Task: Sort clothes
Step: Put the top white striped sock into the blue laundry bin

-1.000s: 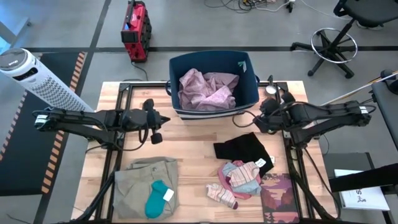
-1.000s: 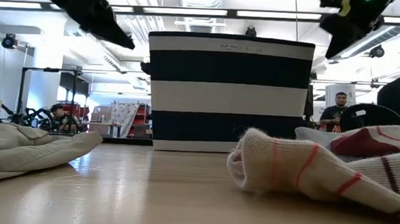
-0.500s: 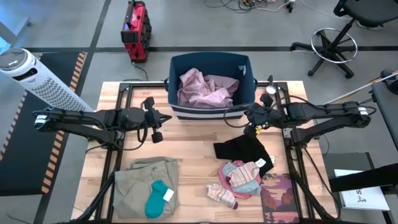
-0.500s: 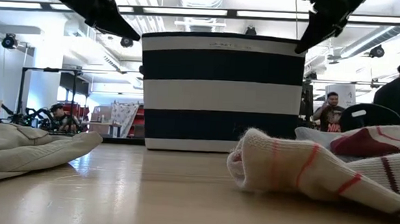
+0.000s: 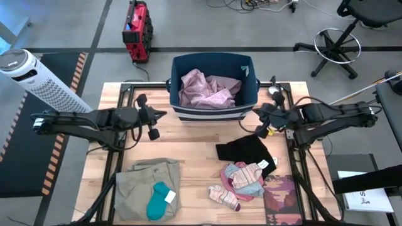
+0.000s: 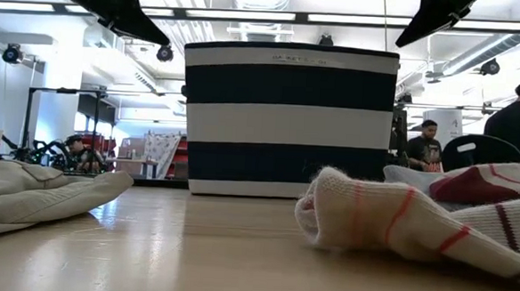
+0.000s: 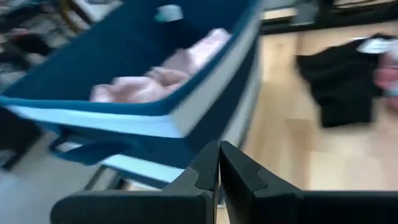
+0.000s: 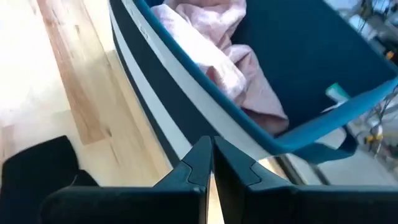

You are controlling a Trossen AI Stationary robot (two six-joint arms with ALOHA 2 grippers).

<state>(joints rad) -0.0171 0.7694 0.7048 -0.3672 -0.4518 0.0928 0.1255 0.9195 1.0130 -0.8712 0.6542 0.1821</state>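
Both our grippers, left (image 5: 152, 123) and right (image 5: 259, 122), are pinched empty beside the bin (image 5: 249, 94); we should open wide above the black piece (image 5: 245, 149) at centre-right before descending.

Robotics lab or workshop, wooden counter (image 5: 195, 141) on a black metal frame, grey floor with loose cables (image 5: 251, 5), rolling office chairs (image 5: 352, 25), white tower fan (image 5: 38, 78), red equipment case (image 5: 137, 28), ceiling strip lights (image 6: 249, 14), people (image 6: 425, 141) in the open room behind.
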